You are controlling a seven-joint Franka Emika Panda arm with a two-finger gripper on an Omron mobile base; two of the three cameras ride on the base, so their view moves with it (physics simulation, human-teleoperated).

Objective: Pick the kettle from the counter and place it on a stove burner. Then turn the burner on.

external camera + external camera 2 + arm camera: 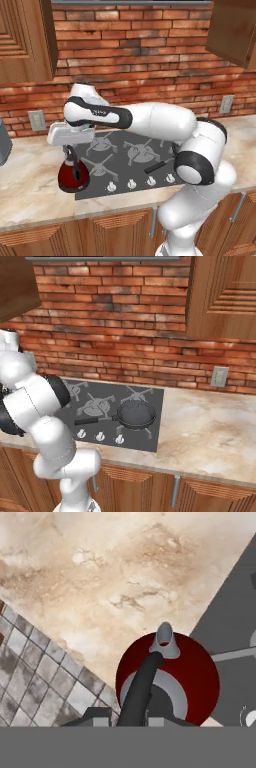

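Wall outlet [36, 120]: on the brick wall, up and to the left of the gripper, well apart from it.

Counter [30, 185]: beige marbled stone under and to the left of the gripper, with wooden cabinet fronts below; in the hand view its surface [100, 577] spreads out beyond the kettle.

Kettle [73, 174]: dark red and squat, directly below the gripper, by the front left corner of the cooktop. In the hand view the red body [167, 679] lies straight ahead of the fingers, spout pointing away, black arched handle running down toward the finger tips.

Gripper [70, 148]: pointing straight down over the kettle, right at its handle. The finger tips [97, 716] sit on either side of the handle's near end, but the frames do not settle whether the fingers are pressing on it or still apart, so I cannot tell if it grips.

Cooktop [125, 165]: dark grey panel just to the right of the gripper, with burner grates and a row of knobs along its front edge.

Nearest burner [97, 165]: just right of the kettle, bare.

Frying pan [135, 413]: black, on the front right burner, well to the right of the gripper, its handle pointing left toward the arm.

Second outlet [226, 104]: far right on the brick wall, well apart from the gripper.
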